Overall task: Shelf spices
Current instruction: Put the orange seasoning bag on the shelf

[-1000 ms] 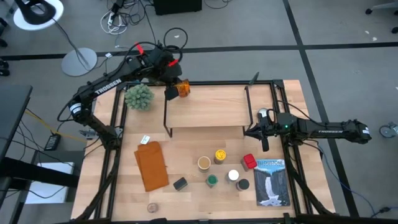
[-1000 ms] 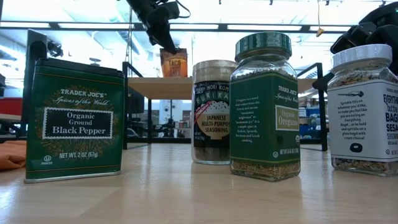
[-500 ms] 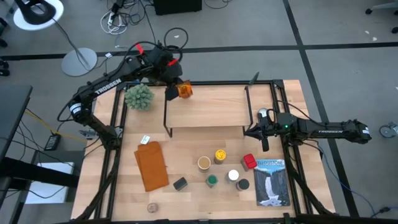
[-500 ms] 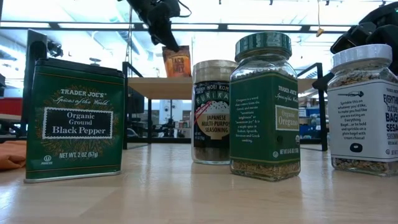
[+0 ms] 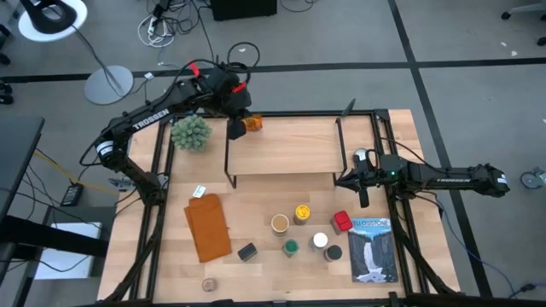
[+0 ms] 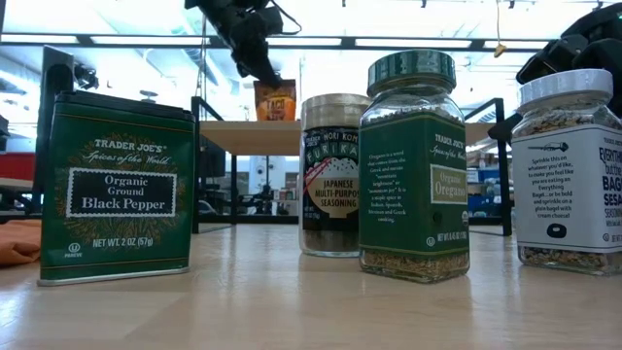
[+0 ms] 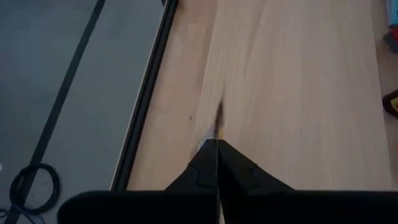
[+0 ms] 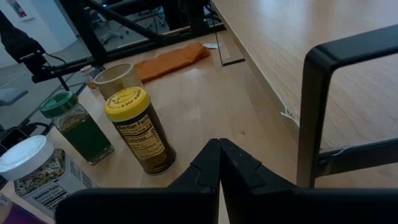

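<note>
Low view: white-lidded jar (image 6: 571, 170) cut off at the right edge; its label is incomplete. Orange cloth (image 6: 17, 241) mostly hidden behind the pepper tin (image 6: 117, 187). High view: small round item (image 5: 208, 284) near the desk's front edge too small to identify.

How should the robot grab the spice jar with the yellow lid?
The yellow-lid jar stands upright on the table, a tall round body under a wider cap. Probably best: fingers around the body below the cap, coming from above or from the shelf side, which looks open. A tan-lid jar stands close beside it.
</note>
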